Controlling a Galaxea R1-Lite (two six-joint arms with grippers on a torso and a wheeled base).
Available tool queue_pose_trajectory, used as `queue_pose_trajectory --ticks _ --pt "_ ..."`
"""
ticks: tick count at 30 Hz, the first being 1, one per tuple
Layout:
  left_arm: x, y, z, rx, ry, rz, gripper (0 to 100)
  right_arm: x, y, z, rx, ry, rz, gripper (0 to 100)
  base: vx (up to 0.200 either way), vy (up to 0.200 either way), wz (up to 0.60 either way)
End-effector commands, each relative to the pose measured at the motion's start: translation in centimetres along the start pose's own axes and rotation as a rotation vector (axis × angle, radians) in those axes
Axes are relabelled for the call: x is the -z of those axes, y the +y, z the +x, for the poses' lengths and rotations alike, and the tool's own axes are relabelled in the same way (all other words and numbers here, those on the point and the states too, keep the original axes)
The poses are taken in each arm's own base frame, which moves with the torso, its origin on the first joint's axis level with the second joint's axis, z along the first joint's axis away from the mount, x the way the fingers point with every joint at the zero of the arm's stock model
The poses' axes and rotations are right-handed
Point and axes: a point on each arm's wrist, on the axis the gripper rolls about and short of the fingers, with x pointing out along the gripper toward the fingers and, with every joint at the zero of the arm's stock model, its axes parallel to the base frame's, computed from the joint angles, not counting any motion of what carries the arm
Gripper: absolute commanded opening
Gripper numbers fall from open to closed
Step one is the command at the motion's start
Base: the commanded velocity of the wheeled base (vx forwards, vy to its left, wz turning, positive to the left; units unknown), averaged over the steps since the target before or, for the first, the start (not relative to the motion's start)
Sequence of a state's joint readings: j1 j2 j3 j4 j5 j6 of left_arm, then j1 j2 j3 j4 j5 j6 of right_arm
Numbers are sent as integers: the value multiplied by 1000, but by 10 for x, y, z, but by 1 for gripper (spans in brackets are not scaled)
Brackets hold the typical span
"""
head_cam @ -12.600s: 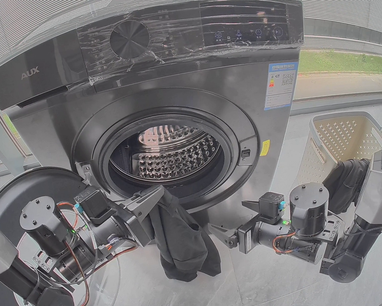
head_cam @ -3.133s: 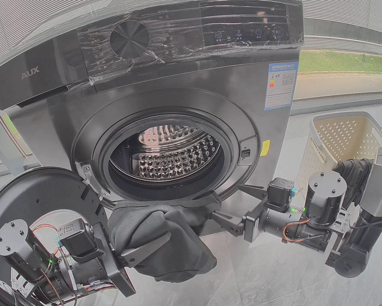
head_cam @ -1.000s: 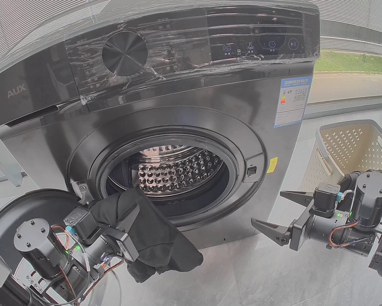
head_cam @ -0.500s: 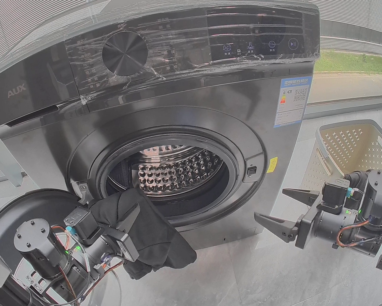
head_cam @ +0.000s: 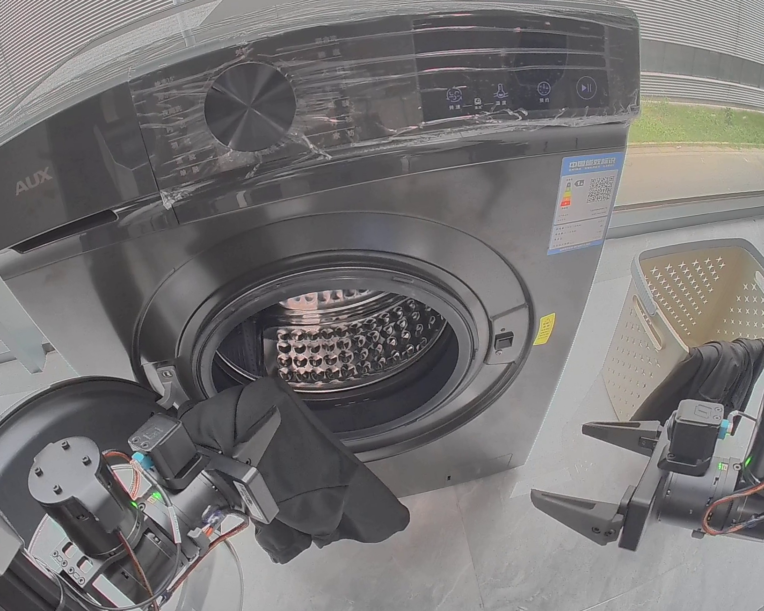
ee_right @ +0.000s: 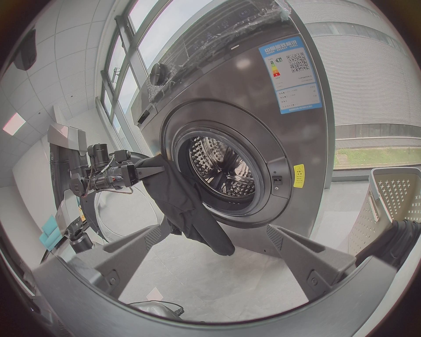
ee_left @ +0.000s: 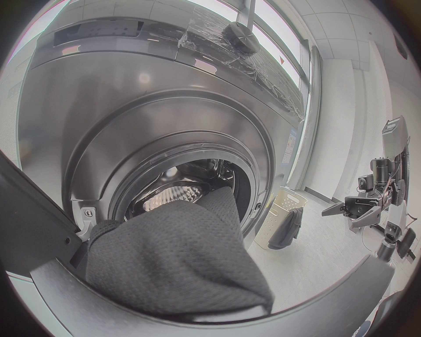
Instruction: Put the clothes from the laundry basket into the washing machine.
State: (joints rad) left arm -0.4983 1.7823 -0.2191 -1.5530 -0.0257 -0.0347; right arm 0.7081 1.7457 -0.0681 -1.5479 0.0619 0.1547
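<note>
The left gripper (head_cam: 272, 422) is clamped on a black garment (head_cam: 318, 481), its fingers closed into the bunched upper part of the cloth. It sits at about 8 o'clock of the washing machine's drum opening (head_cam: 350, 344), just outside the door ring. From the grip the garment hangs toward 6 o'clock in a loose fold, in front of the lower front panel and above the grey floor tiles (head_cam: 461, 583). Its top edge lies over the rim of the opening; whether any cloth touches the drum cannot be told. The left wrist view shows the same garment (ee_left: 175, 254) draped across the gripper, covering the lower part of the opening.

The right gripper (head_cam: 562, 464) is spread wide and holds nothing. It hangs at about 4 o'clock of the machine, well apart from the garment, fingers pointing toward 9 o'clock.

Just beyond it, at 3 o'clock of the washing machine (head_cam: 339, 204), stands the cream laundry basket (head_cam: 711, 290). A second dark garment (head_cam: 714, 375) is draped over its near rim and hangs down outside. The round door (head_cam: 67, 415) stands swung open at 8 o'clock, behind the left arm.
</note>
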Motion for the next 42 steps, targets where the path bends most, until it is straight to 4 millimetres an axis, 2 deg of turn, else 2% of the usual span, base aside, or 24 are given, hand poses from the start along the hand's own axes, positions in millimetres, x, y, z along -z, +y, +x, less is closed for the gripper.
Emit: queue_pose_trajectory --ticks 1,5,20,23,26,32,42 --pt "0 0 0 1 1 -1 0 -8 8 -7 -36 -42 -4 100 0 0 0" --pt "-1 0 1 1 -4 0 0 -11 9 -9 -36 -60 -7 100 0 0 450" --pt "0 0 0 2 -2 -1 0 -9 8 -9 -31 -50 -6 100 0 0 0" --pt "-1 -1 0 5 -4 0 0 -4 8 -19 -35 -20 -10 100 0 0 0" --pt "-1 -1 1 5 -4 0 0 -6 9 -17 -37 -30 5 100 0 0 0" --pt "0 -1 0 5 -2 0 0 -10 9 -14 -35 -52 7 100 0 0 600" --pt "0 -1 0 5 -1 -1 0 -6 8 -15 -32 -34 2 100 0 0 0"
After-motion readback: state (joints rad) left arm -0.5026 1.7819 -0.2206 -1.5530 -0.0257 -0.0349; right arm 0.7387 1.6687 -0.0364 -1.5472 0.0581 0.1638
